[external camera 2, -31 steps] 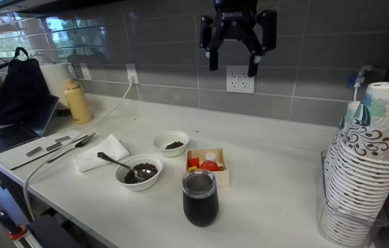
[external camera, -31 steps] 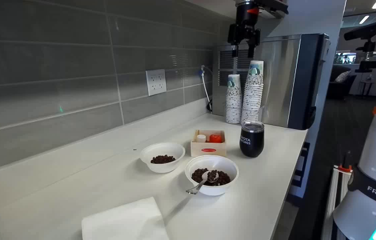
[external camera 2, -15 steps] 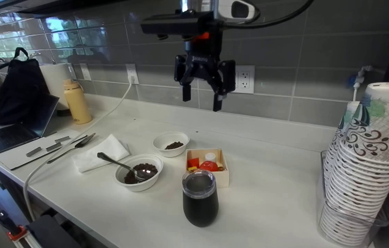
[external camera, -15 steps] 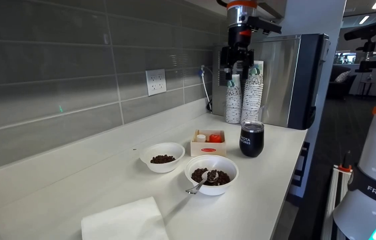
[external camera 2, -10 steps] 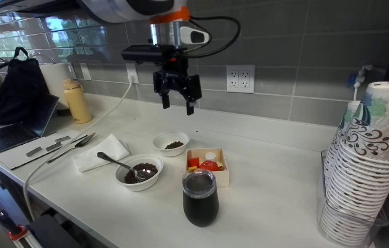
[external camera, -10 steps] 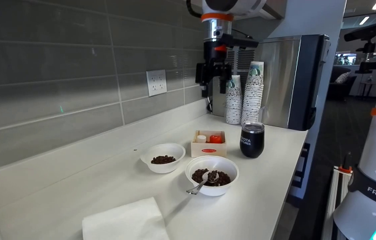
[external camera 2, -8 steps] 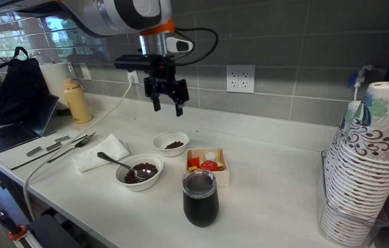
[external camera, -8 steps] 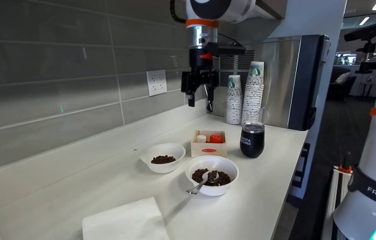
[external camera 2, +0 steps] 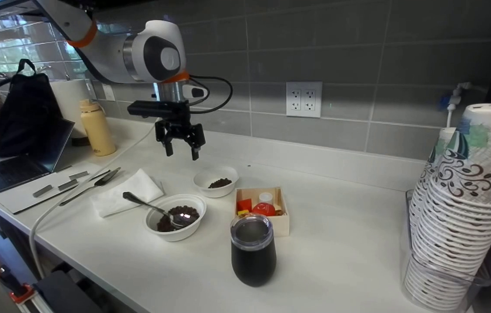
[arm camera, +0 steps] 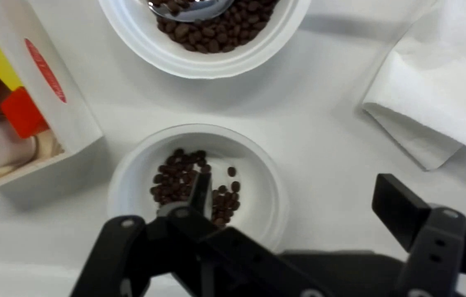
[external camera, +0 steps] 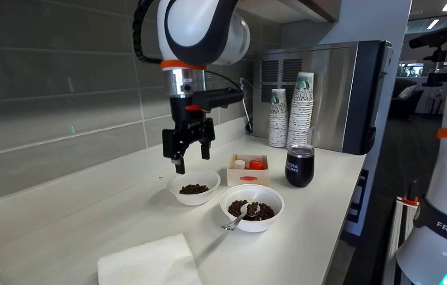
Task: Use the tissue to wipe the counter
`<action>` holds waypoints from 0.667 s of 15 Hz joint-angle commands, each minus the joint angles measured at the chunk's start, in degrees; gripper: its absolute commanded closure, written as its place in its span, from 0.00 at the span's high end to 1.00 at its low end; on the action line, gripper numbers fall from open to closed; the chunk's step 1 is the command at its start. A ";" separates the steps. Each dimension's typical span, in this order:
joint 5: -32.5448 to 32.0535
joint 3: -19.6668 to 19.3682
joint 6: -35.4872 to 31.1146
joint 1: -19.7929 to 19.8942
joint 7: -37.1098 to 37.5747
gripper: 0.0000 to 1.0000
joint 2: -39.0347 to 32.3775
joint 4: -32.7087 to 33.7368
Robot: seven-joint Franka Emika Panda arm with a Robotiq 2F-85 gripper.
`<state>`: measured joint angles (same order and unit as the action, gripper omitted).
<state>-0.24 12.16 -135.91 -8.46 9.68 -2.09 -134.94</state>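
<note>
Lying folded on the surface (external camera 2: 336, 261), the tissue (external camera: 150, 261) was near the spoon bowl (external camera: 252, 227) but apart from it, on the side toward which the handle of its spoon (external camera 2: 160, 210) reached. One corner pointed at the gap between the spoon bowl and the plain bowl (external camera: 193, 200). Its long axis seemed to slant from the side nearer the wall (external camera 2: 336, 61) toward the surface's front edge, leading away from the spoon bowl, though the spoon crossed before it in an exterior view.

Two seconds earlier the gripper (external camera 2: 182, 153) had hung high, well apart from the spoon bowl; it had since come down and across, and hung above the surface on the spoon bowl's wall side, near the plain bowl. Its jaws stood wide apart and gripped nothing, while the tissue and both bowls had stayed where they were.

The wrist view showed a shaded lower layer of the tissue jutting from beneath the upper one. White lettering on the black tumbler (external camera: 299, 169), across the spoon bowl from the tissue, showed only in an exterior view, and the yellow bottle (external camera 2: 97, 132), well apart from the spoon bowl, likewise appeared in an exterior view alone.
</note>
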 commanded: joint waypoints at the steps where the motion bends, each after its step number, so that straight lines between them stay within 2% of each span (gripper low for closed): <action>1: 0.06 1.46 -0.70 -3.47 -1.43 1.00 -8.89 6.18; 7: -4.72 3.16 -1.89 -10.01 -0.79 1.00 -15.93 8.32; 10: -5.25 3.34 -1.13 -11.82 -2.24 1.00 -19.65 10.16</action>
<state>-3.81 15.60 -137.50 -18.87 8.45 -17.49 -128.05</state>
